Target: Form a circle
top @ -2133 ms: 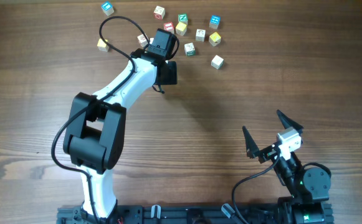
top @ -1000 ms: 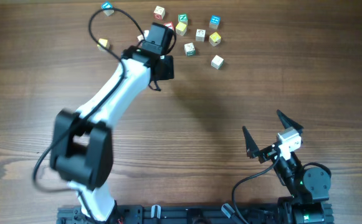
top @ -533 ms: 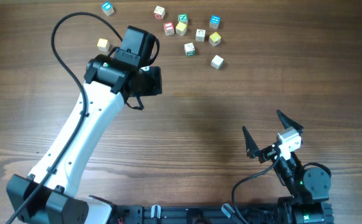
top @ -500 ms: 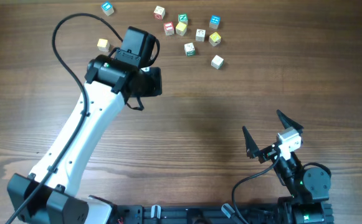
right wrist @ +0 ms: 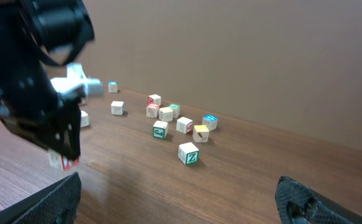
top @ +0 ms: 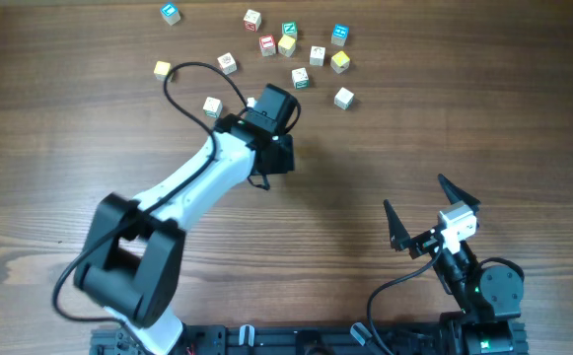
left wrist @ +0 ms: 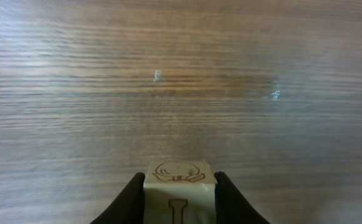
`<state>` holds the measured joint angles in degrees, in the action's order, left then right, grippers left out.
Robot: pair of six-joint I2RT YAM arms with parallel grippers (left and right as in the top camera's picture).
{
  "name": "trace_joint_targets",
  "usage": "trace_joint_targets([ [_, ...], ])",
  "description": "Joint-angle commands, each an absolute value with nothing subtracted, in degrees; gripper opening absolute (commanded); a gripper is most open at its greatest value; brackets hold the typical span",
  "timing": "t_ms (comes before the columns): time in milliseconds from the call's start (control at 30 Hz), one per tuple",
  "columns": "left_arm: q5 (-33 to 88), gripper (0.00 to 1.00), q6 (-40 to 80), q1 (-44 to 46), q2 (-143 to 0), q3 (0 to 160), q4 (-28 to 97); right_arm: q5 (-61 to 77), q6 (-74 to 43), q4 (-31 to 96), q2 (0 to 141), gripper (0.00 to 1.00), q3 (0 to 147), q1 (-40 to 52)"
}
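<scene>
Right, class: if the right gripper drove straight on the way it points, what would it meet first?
Probably the pale wooden cube with a green printed face, nearest the right gripper; nothing shows between them. Height is unclear; it might pass above.

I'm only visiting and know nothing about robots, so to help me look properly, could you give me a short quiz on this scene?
1. True or false: the right gripper holds a cube.
2. What is clamped in the left gripper? A) a printed wooden cube B) a pen C) nothing
3. How do the loose cubes lie: in a closed ring, or scattered?
Key: 1 false, its jaws stand open and empty. 2 A. 3 scattered; no ring yet.
</scene>
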<state>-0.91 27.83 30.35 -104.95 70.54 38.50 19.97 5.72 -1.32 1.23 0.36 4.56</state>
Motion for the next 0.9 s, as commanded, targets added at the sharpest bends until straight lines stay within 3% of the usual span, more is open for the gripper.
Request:
trace_joint_targets([
  [0,-0.4,0.20,29.2,31.5,-108.8,70.1,39.0,20.5,6.0,-1.6,1.0,1.00,0.3,4.7],
  [167,-2.1,0.22,28.8,31.8,-109.4,70.1,41.4,20.5,6.0,-1.6,1.0,1.00,0.3,4.7],
  [333,-12.9,0.23,26.8,31.3,-109.4,70.1,40.5,20.5,6.0,-1.6,1.0,1.00,0.3,4.7],
  [467,-12.0,0.24,27.9,30.5,-109.4,70.1,39.7,20.5,6.0,-1.7,1.0,0.99,0.3,4.7],
  [633,-11.9,0.43,27.9,30.5,-109.5,70.0,40.9,20.5,6.0,-1.6,1.0,0.99,0.3,4.7],
  [733,-11.9,0.49,27.9,30.5,-109.5,70.0,40.9,20.5,6.0,-1.6,1.0,1.00,0.3,4.7],
  [800,-11.8,0.50,27.9,30.5,-109.5,70.0,41.0,20.5,6.0,-1.6,1.0,1.00,0.3,4.7],
  [867,-11.8,0.40,27.9,30.5,-109.5,70.0,42.0,20.5,6.0,-1.7,1.0,1.00,0.3,4.7],
])
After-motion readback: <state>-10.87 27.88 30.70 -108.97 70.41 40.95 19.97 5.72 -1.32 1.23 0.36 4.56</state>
